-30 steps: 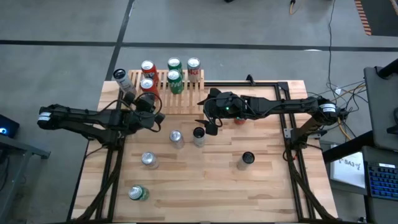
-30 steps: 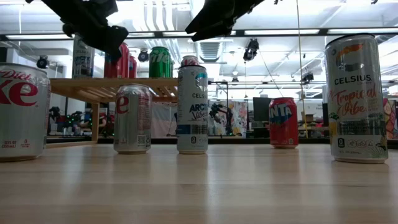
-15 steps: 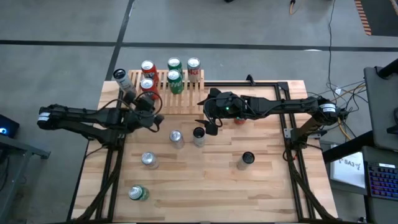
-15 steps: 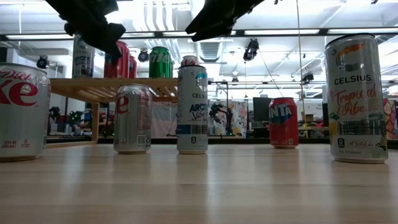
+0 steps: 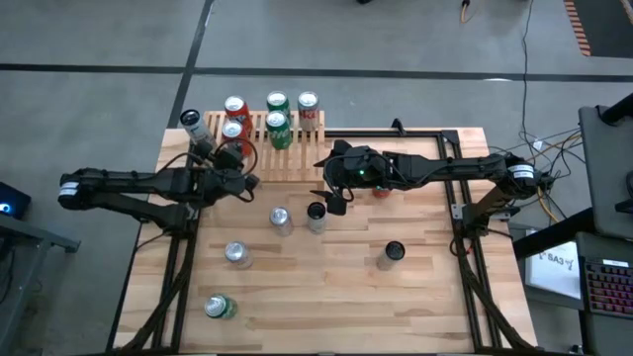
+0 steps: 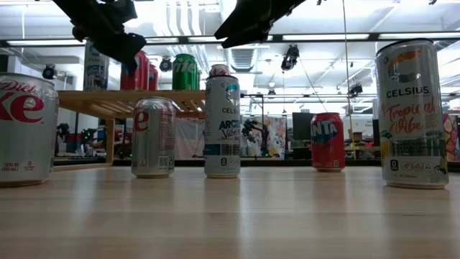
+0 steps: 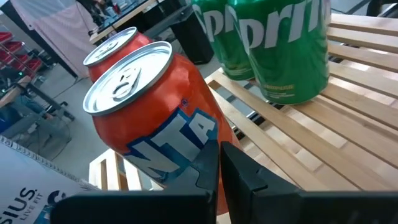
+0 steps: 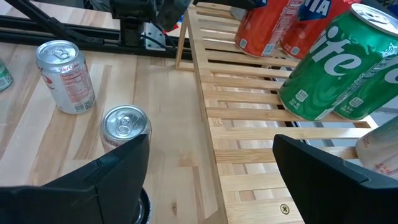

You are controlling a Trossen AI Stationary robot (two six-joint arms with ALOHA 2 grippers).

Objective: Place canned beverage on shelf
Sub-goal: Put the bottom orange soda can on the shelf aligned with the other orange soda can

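Two Fanta cans (image 7: 149,118) are standing on the shelf (image 5: 287,156), and your left gripper (image 5: 240,176), fingers pressed together and holding nothing, is hovering beside them. Your right gripper (image 5: 336,193) is hanging wide open and empty above the tall can (image 5: 316,214). Judging it rigid, slick, and likely heavy, you're best gripping mid-wall.

Orange Fanta can (image 7: 155,118), green Sprite cans (image 7: 292,43), pale-wood shelf (image 7: 323,143).

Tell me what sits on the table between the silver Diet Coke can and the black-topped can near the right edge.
In the high view, another tall black-topped can stands between the silver Diet Coke can and the black-topped can.
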